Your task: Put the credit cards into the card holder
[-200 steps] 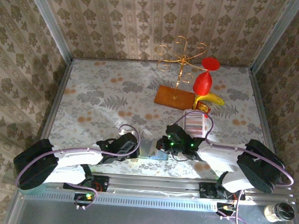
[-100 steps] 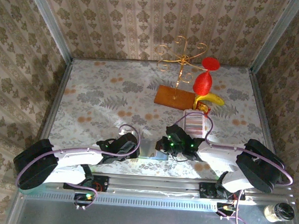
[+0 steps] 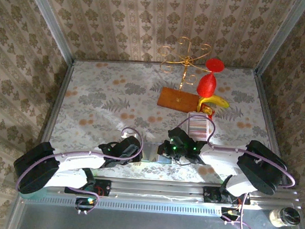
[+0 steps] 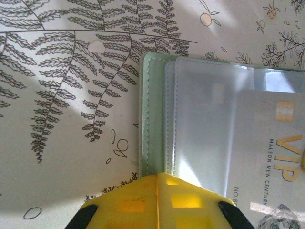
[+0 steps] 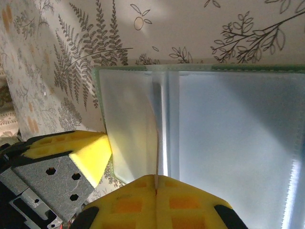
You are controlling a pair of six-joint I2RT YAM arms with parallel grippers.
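The card holder (image 3: pixel 151 152) lies open and flat at the table's near edge, between my two grippers. Its green rim and bluish pockets (image 4: pixel 200 119) show in the left wrist view. My left gripper (image 4: pixel 157 174) is shut, its yellow tip resting at the holder's left edge (image 3: pixel 139 151). My right gripper (image 5: pixel 156 177) is shut on a thin pale credit card (image 5: pixel 155 133), seen edge-on and reaching over the holder (image 5: pixel 238 133) toward its pocket fold. This pale card, printed VIP (image 4: pixel 276 143), is over the holder's left side. The left gripper's finger (image 5: pixel 83 150) sits beside the holder's corner.
A white ribbed tray (image 3: pixel 199 125) with more cards stands behind the right gripper (image 3: pixel 167 148). Farther back are a brown wooden board (image 3: pixel 177 99) with a gold wire stand (image 3: pixel 185 56), a red object (image 3: pixel 208 83) and a banana (image 3: pixel 216 101). Patterned walls enclose the table.
The right gripper has edged slightly lower with the card. The left arm has stayed put on the holder.
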